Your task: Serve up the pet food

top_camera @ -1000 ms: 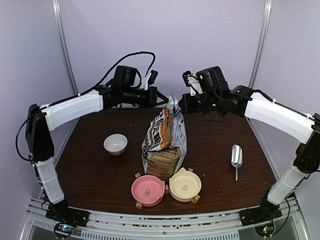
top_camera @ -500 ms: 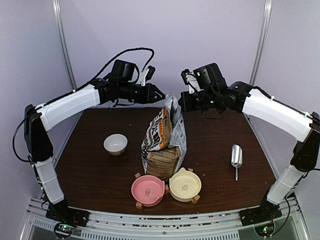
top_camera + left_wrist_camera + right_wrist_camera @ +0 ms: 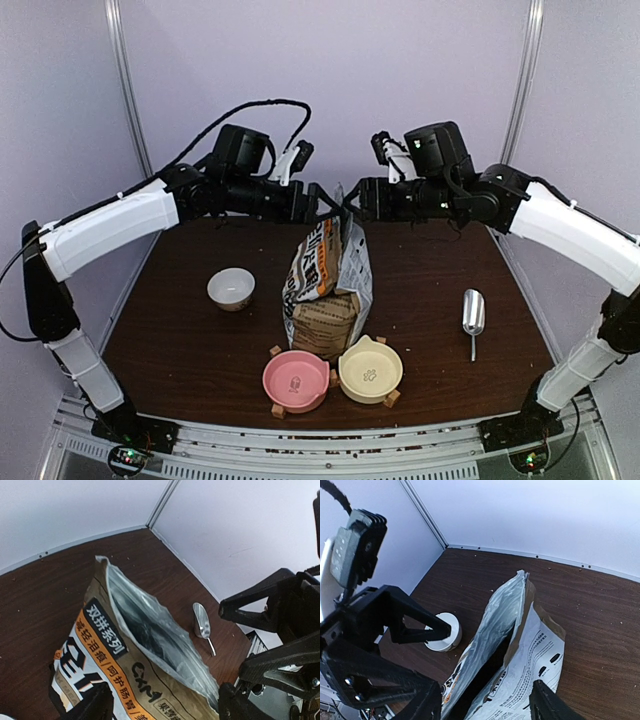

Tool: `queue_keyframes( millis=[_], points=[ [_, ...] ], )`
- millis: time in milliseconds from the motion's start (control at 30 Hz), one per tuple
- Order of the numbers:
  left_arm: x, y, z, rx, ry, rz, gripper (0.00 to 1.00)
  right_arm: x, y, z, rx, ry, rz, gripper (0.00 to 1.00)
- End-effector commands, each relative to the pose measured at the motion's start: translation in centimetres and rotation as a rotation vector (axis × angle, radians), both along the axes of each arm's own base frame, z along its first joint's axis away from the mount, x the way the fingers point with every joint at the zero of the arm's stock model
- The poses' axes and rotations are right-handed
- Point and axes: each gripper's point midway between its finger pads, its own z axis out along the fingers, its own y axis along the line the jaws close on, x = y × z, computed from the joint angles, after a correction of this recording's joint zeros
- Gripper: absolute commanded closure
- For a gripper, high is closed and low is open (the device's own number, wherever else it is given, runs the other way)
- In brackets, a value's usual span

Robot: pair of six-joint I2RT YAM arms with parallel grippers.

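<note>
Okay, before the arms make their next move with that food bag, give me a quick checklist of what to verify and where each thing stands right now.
1. Mouth of the bag open: ok, the top gapes in both wrist views.
2. Is the bag standing unheld: ok, upright behind the two front bowls.
3. Arms free: ok, the left gripper and right gripper are both open at the bag's top, holding nothing.
4. Can the scoop be reached: ok, it lies alone right of the bag.
5. Serving bowls ready: ok, the pink bowl and cream bowl sit empty, side by side.
6. Level of pet food inside: cannot tell, the interior is dark.
</note>
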Motion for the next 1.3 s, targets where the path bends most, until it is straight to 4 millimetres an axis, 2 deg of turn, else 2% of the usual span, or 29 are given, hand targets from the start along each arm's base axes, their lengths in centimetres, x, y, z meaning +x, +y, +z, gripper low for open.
queue_keyframes(
  millis=[0, 267, 600, 700, 767, 867, 1067, 1267],
  points=[
    [-1.2, 0.2, -0.7, 0.017, 0.018, 0.022, 0.25, -0.2, 0.1, -0.6, 0.03, 0.026, -0.056, 0.39],
    [-1.9, 0.0, -1.0, 0.011, 0.019, 0.028, 0.24, 0.2, 0.2, -1.9, -0.009, 0.049, -0.105, 0.48],
    [-2.1, 0.8, 0.0, 0.009, -0.012, 0.054, 0.24, 0.5, 1.2, -3.2, -0.042, 0.076, -0.097, 0.63],
    [-2.1, 0.9, 0.3, 0.002, -0.018, 0.057, 0.24, 0.5, 1.1, -3.5, -0.047, 0.081, -0.098, 0.72],
    [-2.3, 0.8, 0.6, -0.007, -0.02, 0.05, 0.24, 0.3, 1.3, -3.8, -0.039, 0.092, -0.088, 0.87],
    [-2.5, 0.5, 1.0, -0.025, -0.016, 0.033, 0.24, -0.2, 2.3, -3.3, 0.035, 0.098, -0.041, 1.0],
    [-2.6, 0.0, 0.9, -0.043, 0.009, 0.025, 0.19, -1.2, 4.2, -2.2, 0.18, 0.104, 0.052, 1.0],
    [-2.8, -1.1, 0.3, -0.069, 0.05, -0.009, 0.17, -1.6, 4.8, -1.7, 0.242, 0.103, 0.087, 1.0]
  ],
)
